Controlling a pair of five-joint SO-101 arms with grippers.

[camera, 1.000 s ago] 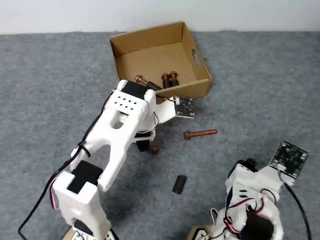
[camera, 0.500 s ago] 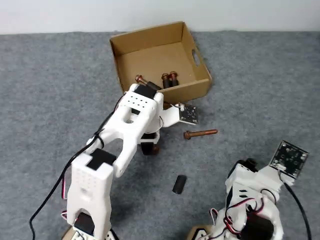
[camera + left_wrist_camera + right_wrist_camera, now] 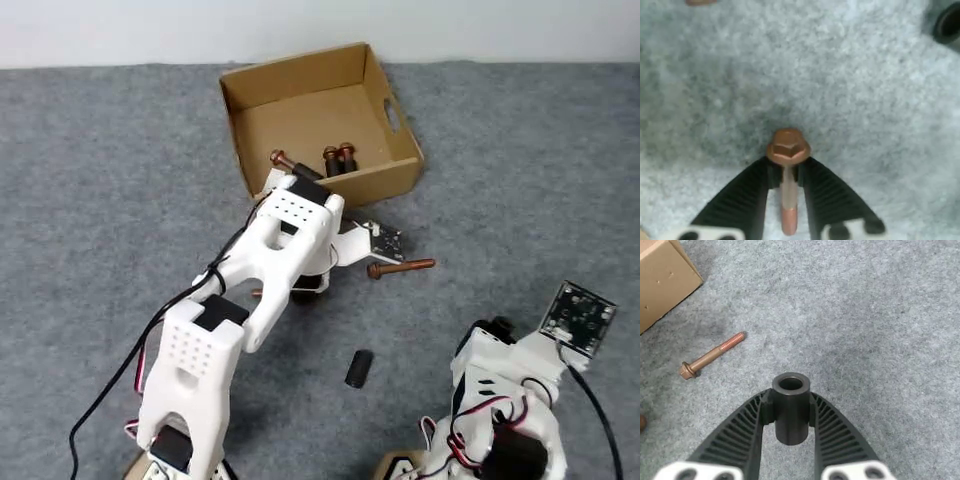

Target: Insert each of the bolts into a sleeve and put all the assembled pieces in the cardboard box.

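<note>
Two arms stand at the near edge of the grey surface (image 3: pixel 90 200). From the near left corner the left arm (image 3: pixel 250 300) stretches to the middle, its jaws narrowed onto a copper bolt (image 3: pixel 788 150); they grip the shank, and the hex head pokes past the tips above bare surface. At the far edge, around the middle, sits the cardboard box (image 3: pixel 240 100), its near wall just beyond the left arm's wrist. Three assembled pieces (image 3: pixel 336 157) lie inside against that wall. Off the box's near right corner a loose bolt (image 3: pixel 400 267) lies flat, close beside the left arm's wrist. Closer to the near edge lies a black sleeve (image 3: pixel 359 368), apart from both arms. At the near right corner the right arm (image 3: pixel 510 400) is folded, its jaws clamped on a second sleeve (image 3: pixel 790 407) with the bore facing outward. Broad open stretches run along the left and right edges
</note>
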